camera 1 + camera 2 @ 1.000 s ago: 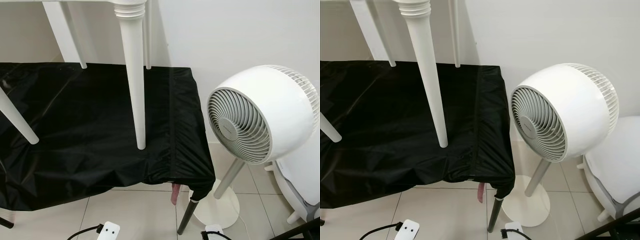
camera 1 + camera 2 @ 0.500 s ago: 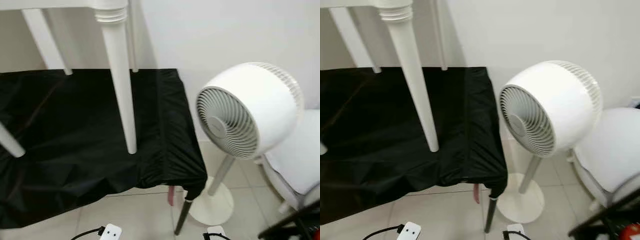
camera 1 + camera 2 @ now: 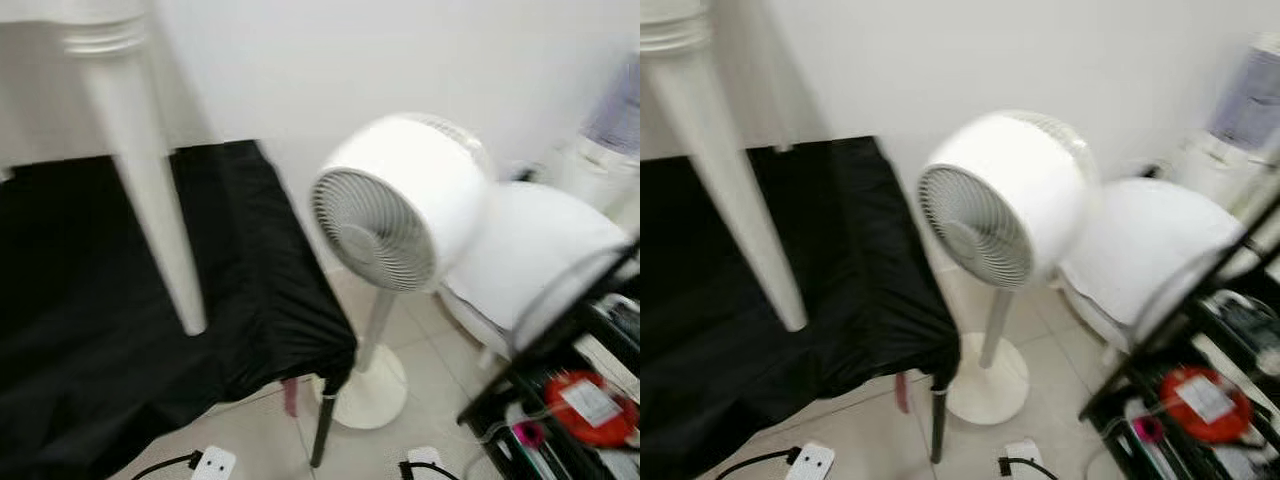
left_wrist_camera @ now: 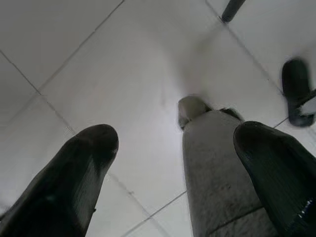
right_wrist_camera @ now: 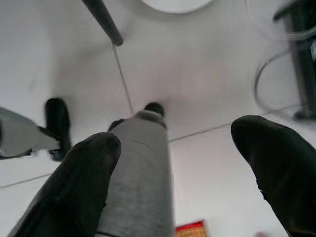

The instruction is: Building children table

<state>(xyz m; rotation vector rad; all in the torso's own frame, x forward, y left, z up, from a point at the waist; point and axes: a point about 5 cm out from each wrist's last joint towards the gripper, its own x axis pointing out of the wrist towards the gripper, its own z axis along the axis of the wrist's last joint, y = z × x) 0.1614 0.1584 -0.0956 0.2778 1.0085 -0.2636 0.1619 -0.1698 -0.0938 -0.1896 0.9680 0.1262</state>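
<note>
Head views blurred. White table leg [image 3: 150,200] stands w/ its tip on a black cloth [image 3: 90,370] covering a low stand; only the leg and a bit of tabletop edge at top of frame are visible, well apart from both grippers, which point at the floor.

Left gripper [image 4: 177,168]: fingers [image 4: 74,177] spread apart, holding nothing. Beyond the jaws: white tiled floor [image 4: 98,64] and a person's grey-trousered leg [image 4: 217,173], close beside one finger. A dark foot [image 4: 297,91] lies further off.

Right gripper [image 5: 177,168]: fingers [image 5: 74,187] apart, nothing between them but floor. Person's other grey-trousered leg [image 5: 140,173] sits just beside one finger; a dark stand leg [image 5: 103,22] beyond.

White pedestal fan [image 3: 400,210] stands just beside the cloth's corner. Black rack [image 3: 570,400] w/ a red item [image 3: 588,405] further right. White parts of the robot's own grippers near bottom edge.
</note>
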